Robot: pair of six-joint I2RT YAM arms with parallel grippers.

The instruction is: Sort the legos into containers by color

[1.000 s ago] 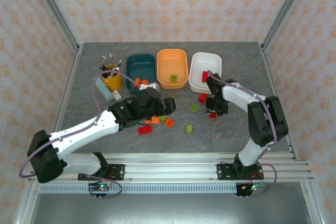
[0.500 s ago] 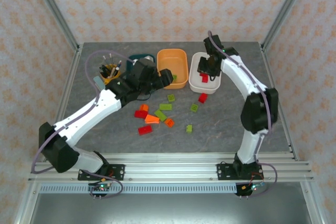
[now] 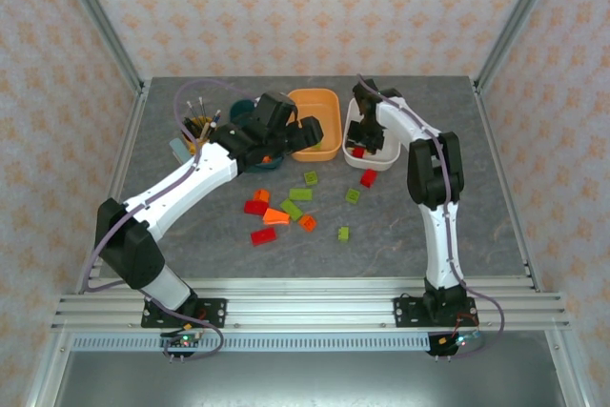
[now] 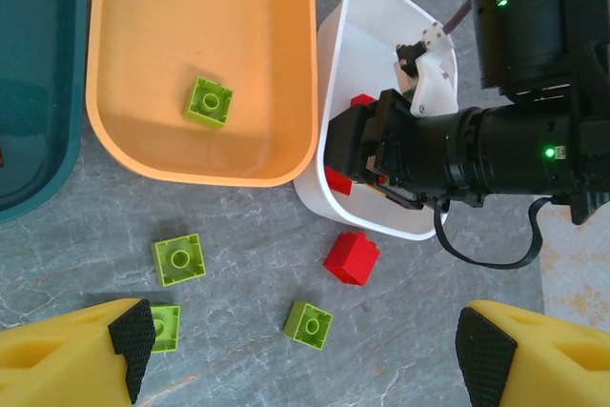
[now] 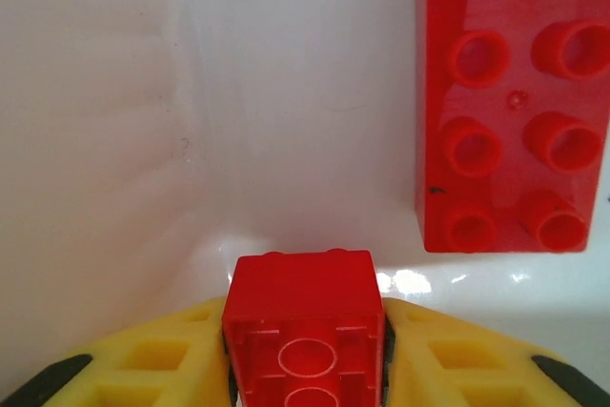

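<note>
Step in hand: depositing a red piece. The right jaws sit low inside the white bin (image 5: 143,140), clenched on a small red brick (image 5: 300,312). A long red brick (image 5: 515,92) lies on the bin floor just beyond. The left jaws stand wide, released and empty, above the worktop (image 4: 248,235) in front of the orange bin (image 4: 286,73), which holds one green brick (image 4: 208,102). Next, we judge: right jaws let go and lift clear of the rim. Left jaws descend on a loose green piece (image 4: 178,259), squared to its sides.
</note>
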